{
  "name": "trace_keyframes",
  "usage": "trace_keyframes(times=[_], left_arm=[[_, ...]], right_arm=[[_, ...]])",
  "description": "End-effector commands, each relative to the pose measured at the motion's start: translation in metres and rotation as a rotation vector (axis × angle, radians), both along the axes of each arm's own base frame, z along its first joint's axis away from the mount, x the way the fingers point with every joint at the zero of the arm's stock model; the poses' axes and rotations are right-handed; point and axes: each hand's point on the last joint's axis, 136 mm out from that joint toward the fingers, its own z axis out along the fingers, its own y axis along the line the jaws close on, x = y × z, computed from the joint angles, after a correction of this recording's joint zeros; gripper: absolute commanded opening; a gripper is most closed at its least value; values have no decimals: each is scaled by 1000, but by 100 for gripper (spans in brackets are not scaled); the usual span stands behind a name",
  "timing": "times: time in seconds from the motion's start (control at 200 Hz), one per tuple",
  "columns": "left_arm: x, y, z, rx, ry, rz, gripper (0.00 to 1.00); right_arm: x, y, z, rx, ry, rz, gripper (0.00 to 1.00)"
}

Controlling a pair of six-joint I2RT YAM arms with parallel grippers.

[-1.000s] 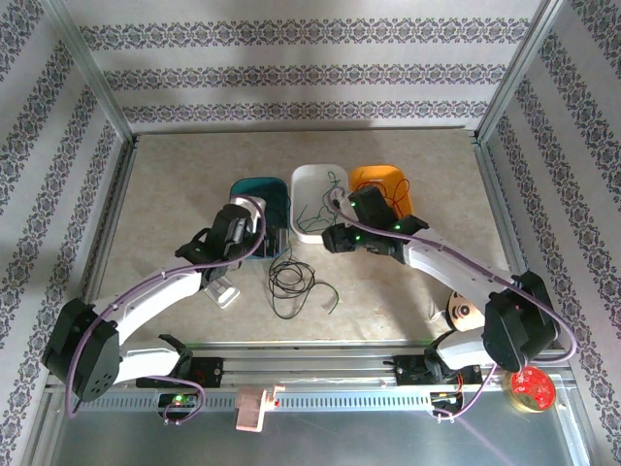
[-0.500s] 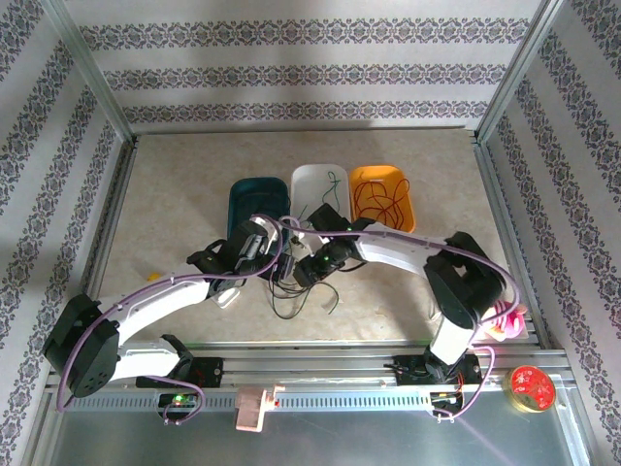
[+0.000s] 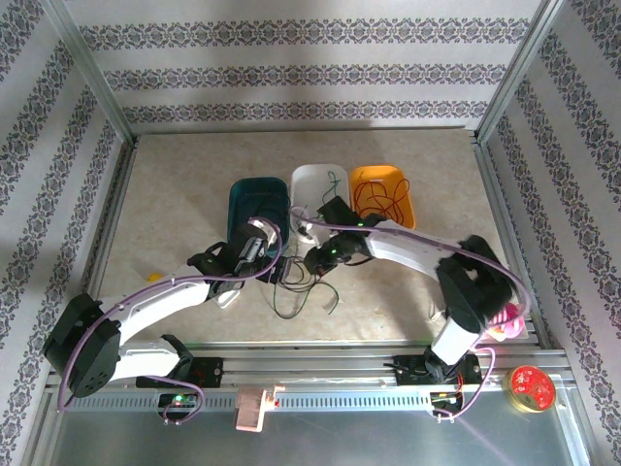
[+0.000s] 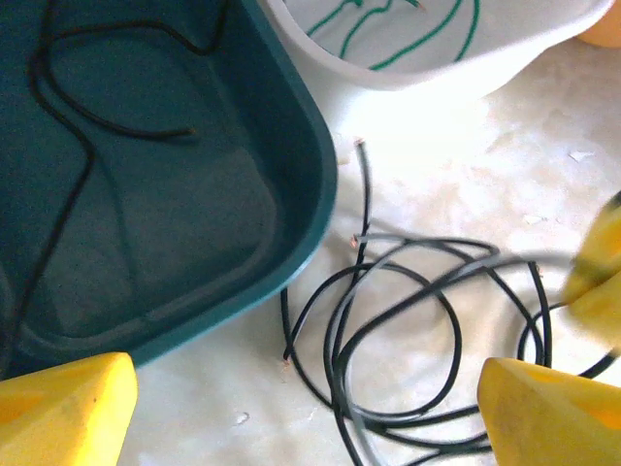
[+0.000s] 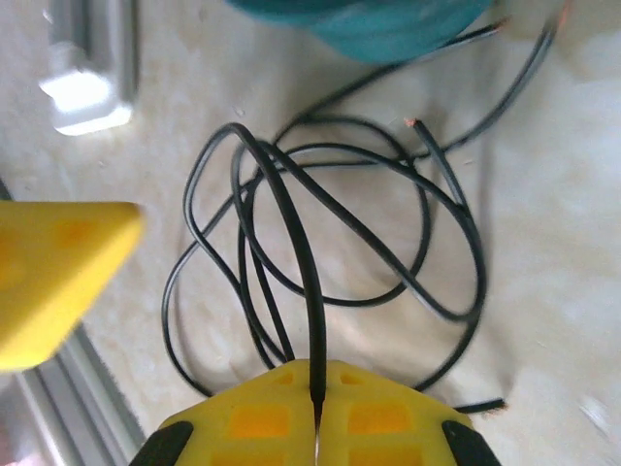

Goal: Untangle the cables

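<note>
A tangle of black cables [image 3: 296, 288] lies on the table in front of the teal tray [image 3: 254, 206]. My right gripper [image 5: 315, 413] is shut on one black strand that rises from the loops [image 5: 330, 233]. My left gripper [image 4: 306, 427] is open, its yellow fingertips [image 4: 63, 408] wide apart over the same tangle [image 4: 398, 330]. From above, the left gripper [image 3: 278, 264] and the right gripper [image 3: 312, 262] sit close together at the pile. Another black cable [image 4: 87, 126] lies inside the teal tray. A green cable [image 4: 408, 29] lies in the white tray [image 3: 320, 216], and red cables [image 3: 376, 199] in the orange tray [image 3: 400, 216].
The three trays stand side by side just beyond the tangle. A small white block [image 3: 225, 294] lies under the left arm. At the right, a pink object [image 3: 509, 320] sits by the right arm's base and a red lid [image 3: 532, 386] on the metal rail.
The right arm swung from the white and orange trays down to the black tangle and now holds a strand. The left gripper moved nearer, to the tangle's left side.
</note>
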Motion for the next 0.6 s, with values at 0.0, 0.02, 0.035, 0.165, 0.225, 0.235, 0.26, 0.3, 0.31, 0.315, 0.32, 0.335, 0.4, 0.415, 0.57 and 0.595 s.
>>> trace_keyframes(times=[0.0,0.02,0.035,0.165,0.225,0.235,0.26,0.3,0.31,0.315,0.32,0.335,0.4,0.415,0.57,0.595], left_arm=[[-4,-16,-4,-47,17,-71,91],[-4,-17,-5,-48,19,-72,91],[-4,-18,-6,-51,20,-74,91],[-1,-24,-12,-60,24,-85,90],[1,-28,-13,-68,25,-90,90],[1,-28,-13,-70,27,-90,90],[1,-29,-14,-75,27,-93,90],[2,-31,-15,-82,28,-97,90],[2,-32,-15,-84,28,-97,90],[2,-32,-15,-84,29,-98,89],[2,-32,-15,-86,28,-98,89],[2,-33,-15,-89,28,-98,89],[2,-35,-17,-99,31,-103,89],[2,-36,-17,-100,31,-103,89],[2,-38,-18,-114,32,-101,87],[2,-37,-18,-116,27,-96,86]], right_arm=[[3,-16,46,94,-64,-46,0],[3,-20,52,108,-73,-59,0],[4,-22,59,123,-82,-68,0],[5,-38,117,272,-153,-109,0],[5,-43,142,330,-190,-122,0],[5,-44,145,339,-196,-124,0],[5,-46,155,361,-210,-130,0],[6,-50,169,388,-229,-138,0],[6,-51,173,395,-236,-139,0],[6,-51,174,398,-238,-139,0],[6,-51,176,402,-241,-140,0],[6,-53,181,410,-249,-142,0],[7,-58,200,440,-285,-154,0],[7,-59,204,448,-293,-156,0],[6,-67,243,520,-360,-171,0],[6,-67,247,524,-378,-175,0]])
